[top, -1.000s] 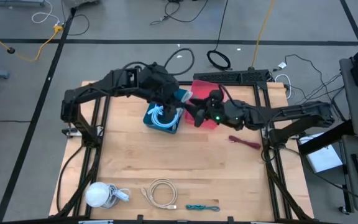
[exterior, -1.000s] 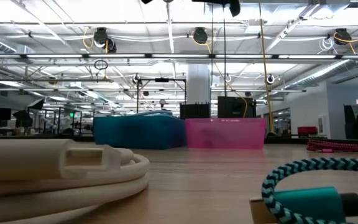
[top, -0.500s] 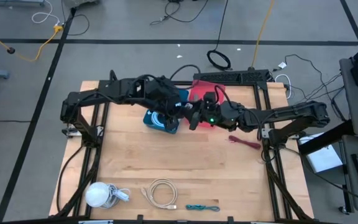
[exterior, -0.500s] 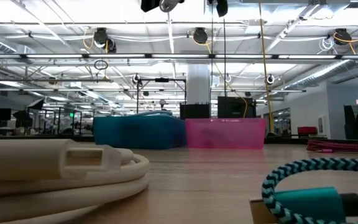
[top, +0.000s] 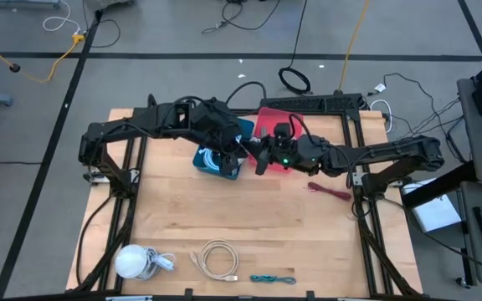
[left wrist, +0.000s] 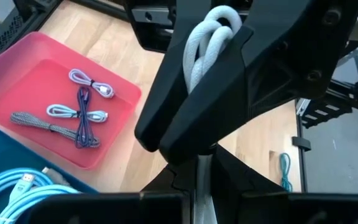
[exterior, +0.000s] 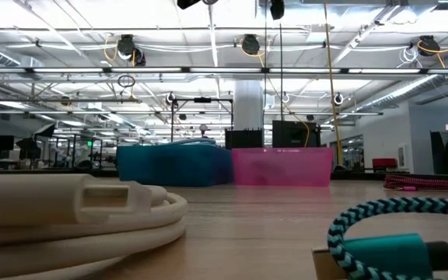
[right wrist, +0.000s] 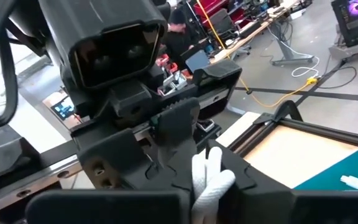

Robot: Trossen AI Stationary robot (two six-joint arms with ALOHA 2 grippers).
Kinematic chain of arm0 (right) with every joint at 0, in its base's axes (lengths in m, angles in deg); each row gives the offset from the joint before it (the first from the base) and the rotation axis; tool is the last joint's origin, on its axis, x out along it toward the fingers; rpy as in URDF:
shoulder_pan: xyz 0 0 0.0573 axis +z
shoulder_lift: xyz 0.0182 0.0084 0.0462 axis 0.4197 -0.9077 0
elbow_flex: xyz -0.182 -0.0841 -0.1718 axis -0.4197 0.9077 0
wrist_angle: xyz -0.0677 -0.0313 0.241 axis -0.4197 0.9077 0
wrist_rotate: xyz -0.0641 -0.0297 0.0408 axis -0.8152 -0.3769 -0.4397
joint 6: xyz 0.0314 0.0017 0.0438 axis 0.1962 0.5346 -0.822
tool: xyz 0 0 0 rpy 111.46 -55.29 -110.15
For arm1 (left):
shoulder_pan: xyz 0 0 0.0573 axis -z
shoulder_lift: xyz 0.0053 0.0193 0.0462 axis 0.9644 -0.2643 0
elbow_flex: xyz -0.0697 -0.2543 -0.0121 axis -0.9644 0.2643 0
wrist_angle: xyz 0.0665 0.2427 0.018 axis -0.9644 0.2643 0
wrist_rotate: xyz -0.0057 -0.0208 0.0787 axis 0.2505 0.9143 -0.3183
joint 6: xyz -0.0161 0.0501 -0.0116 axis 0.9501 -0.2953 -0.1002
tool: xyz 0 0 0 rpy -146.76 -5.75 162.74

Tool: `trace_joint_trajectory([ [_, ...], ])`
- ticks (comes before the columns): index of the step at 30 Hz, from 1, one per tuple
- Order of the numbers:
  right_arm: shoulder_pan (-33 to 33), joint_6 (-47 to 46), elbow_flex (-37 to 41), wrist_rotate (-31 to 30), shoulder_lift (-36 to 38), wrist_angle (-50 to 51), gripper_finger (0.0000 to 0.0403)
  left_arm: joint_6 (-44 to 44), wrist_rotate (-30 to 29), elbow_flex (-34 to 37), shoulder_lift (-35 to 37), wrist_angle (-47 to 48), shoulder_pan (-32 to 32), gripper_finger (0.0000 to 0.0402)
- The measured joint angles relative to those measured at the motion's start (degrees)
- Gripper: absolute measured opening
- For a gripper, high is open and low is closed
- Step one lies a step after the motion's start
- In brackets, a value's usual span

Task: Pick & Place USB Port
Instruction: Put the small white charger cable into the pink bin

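A second ago the left gripper (top: 237, 149) was over the blue bin (top: 203, 160). The right gripper (top: 258, 155) waited just past the bin's right side. Now the two have come together over the bin's right edge, and in the last half second they have hardly moved.

They share one thing, a white cable (left wrist: 207, 37). It is up in the air above that edge, not in any box. The right gripper's fingers are clenched on the folded loop. The cable's lower end runs down between the left gripper's own fingers, which look closed on it too, though that part is half hidden. So this is probably a hand-over from one arm to the other. The cable is not put down yet.

The blue bin holds a bunch of light blue cables (left wrist: 23, 193). Touching the bin's right side is the pink tray (left wrist: 17, 68). In it lie two small white cables, a purple one and a grey braided one.
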Motion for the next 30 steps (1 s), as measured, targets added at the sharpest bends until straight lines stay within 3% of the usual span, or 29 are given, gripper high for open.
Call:
trace_joint_trajectory([
  [9,-0.31,0.37,0.00,0.29,-0.02,-0.42,0.0012,-0.35,-0.06,-0.04,0.03,0.57,-0.45,0.0023],
  [14,-0.33,0.41,0.05,1.41,-0.02,-1.74,0.0012,-0.36,2.99,-0.11,0.09,0.81,-1.63,0.0025],
  [19,-1.06,-1.56,0.09,3.17,-0.02,-2.73,0.0011,-0.32,4.32,-0.15,0.35,4.04,-3.29,0.0110],
  [25,-1.64,-7.68,-0.04,5.93,1.52,-6.41,0.0011,-3.55,0.51,-0.04,3.37,20.30,-6.43,0.0223],
  [30,-3.05,-16.01,-0.02,5.52,2.26,-10.06,0.0011,-3.38,-4.81,-0.04,5.88,31.30,-6.34,0.0264],
])
